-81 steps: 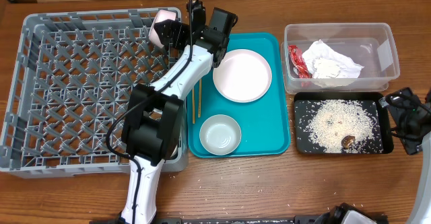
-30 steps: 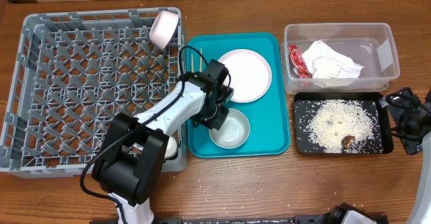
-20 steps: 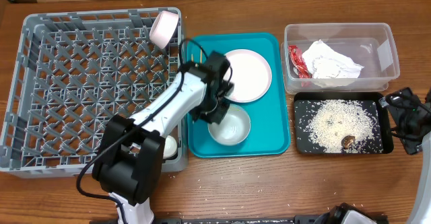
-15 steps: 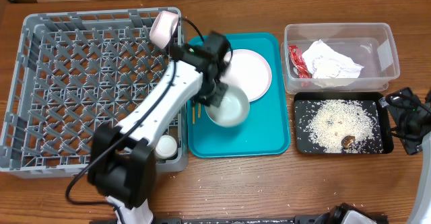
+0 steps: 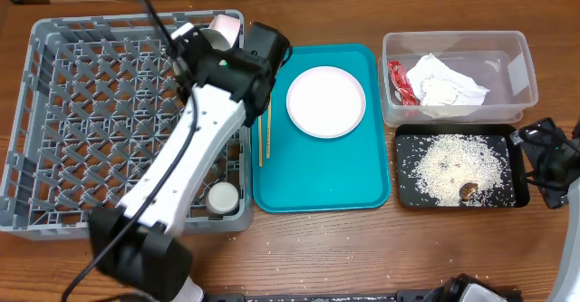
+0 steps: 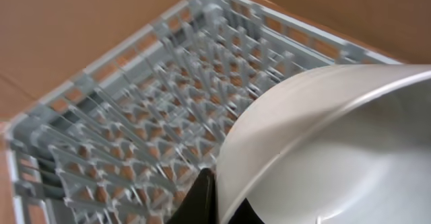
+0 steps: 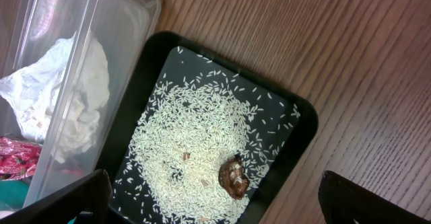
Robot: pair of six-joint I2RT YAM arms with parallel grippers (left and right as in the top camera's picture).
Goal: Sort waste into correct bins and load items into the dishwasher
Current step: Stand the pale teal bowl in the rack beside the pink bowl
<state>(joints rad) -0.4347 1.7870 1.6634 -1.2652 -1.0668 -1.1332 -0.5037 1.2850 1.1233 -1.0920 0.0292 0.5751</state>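
Note:
My left gripper (image 6: 217, 198) is shut on the rim of a pale round bowl (image 6: 337, 150), held tilted above the grey dishwasher rack (image 6: 135, 116). From overhead this gripper (image 5: 204, 48) is at the rack's (image 5: 109, 112) far right corner, beside another pale bowl (image 5: 225, 23) that leans on the wall. A small white cup (image 5: 220, 196) stands in the rack's near right corner. The pale plate (image 5: 326, 101) and chopsticks (image 5: 264, 134) lie on the teal tray (image 5: 326, 184). My right gripper (image 7: 214, 187) is open over the black tray (image 7: 296, 150) of rice (image 7: 195, 150) and a brown lump (image 7: 234, 175).
The clear tub (image 5: 517, 66) at the back right holds the red wrapper (image 5: 399, 82) and the white napkin (image 5: 446, 84). The black tray (image 5: 403, 170) sits just in front of it, with my right gripper (image 5: 530, 157) at its right end. Loose rice grains dot the black tray.
The left gripper lifted the bowl off the teal tray and carried it up and left, over the rack's far right corner. The right arm stayed still.

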